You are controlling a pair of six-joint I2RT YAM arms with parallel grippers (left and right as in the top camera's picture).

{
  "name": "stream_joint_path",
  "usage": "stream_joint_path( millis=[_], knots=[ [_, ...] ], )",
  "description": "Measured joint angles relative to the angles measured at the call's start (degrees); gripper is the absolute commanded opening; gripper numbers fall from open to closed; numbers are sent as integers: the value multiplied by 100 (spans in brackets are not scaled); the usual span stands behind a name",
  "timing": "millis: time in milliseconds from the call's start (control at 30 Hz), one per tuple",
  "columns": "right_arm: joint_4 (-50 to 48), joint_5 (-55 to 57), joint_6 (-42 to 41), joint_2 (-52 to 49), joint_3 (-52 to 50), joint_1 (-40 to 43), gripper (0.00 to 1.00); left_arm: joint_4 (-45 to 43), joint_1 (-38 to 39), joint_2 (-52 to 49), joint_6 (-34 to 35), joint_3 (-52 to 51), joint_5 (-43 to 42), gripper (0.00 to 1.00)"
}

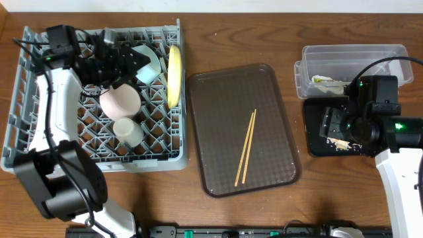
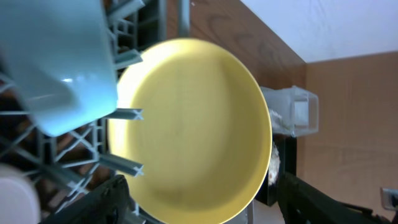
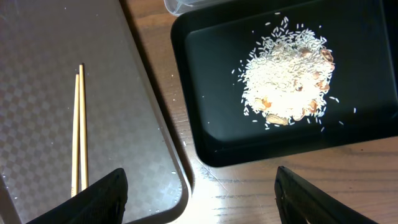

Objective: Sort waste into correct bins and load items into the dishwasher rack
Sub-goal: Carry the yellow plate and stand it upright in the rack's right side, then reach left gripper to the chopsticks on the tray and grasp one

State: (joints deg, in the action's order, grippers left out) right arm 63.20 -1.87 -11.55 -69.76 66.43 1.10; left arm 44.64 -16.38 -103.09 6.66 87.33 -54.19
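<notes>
The grey dishwasher rack point(image 1: 39, 149) holds the pale-yellow plate point(image 1: 174, 76) on edge, the light-blue bowl point(image 1: 150, 69), the white bowl point(image 1: 119, 100) and the cream cup point(image 1: 128, 131). My left gripper point(image 1: 135, 59) is open over the rack; in the left wrist view its fingers point(image 2: 202, 186) stand apart on either side of the plate's point(image 2: 193, 118) lower edge, beside the blue bowl point(image 2: 62, 68). The chopsticks point(image 1: 246, 147) lie on the brown tray. My right gripper point(image 3: 199, 199) is open and empty beside the black tray point(image 3: 199, 124), which holds the rice crumbs point(image 3: 286, 78). The wrapper point(image 1: 325, 80) lies in the clear tub point(image 1: 383, 56).
The brown serving tray point(image 1: 218, 106) sits between the rack and the bins; its edge point(image 3: 161, 143) lies close to the black tray. The chopsticks point(image 3: 79, 130) show at the left of the right wrist view. A few stray grains lie on the wood.
</notes>
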Motion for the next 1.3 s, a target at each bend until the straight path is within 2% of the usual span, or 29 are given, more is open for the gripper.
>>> stream_joint_path(
  millis=[200, 333, 467, 633, 867, 1000, 1300],
  knots=[
    [-2, 0, 0, 2, 0, 0, 74, 249, 262, 968, -35, -15, 566, 87],
    [-17, 0, 0, 0, 0, 0, 74, 717, 1069, 1718, -44, -11, 1414, 88],
    [-20, 0, 0, 0, 0, 0, 74, 1165, 2096, 1904, -48, -9, 2299, 88],
    [-17, 0, 0, 2, 0, 0, 74, 1224, 3412, 1665, -46, -166, 3174, 88],
    [-15, 0, 0, 0, 0, 0, 74, 1176, 4739, 1029, 98, -605, 3849, 83],
    [-15, 0, 0, 0, 0, 0, 74, 1036, 5149, 422, 149, -717, 3982, 76],
    [-2, 0, 0, 0, 0, 0, 74, 748, 5683, -660, 275, -717, 4107, 72]
  ],
)
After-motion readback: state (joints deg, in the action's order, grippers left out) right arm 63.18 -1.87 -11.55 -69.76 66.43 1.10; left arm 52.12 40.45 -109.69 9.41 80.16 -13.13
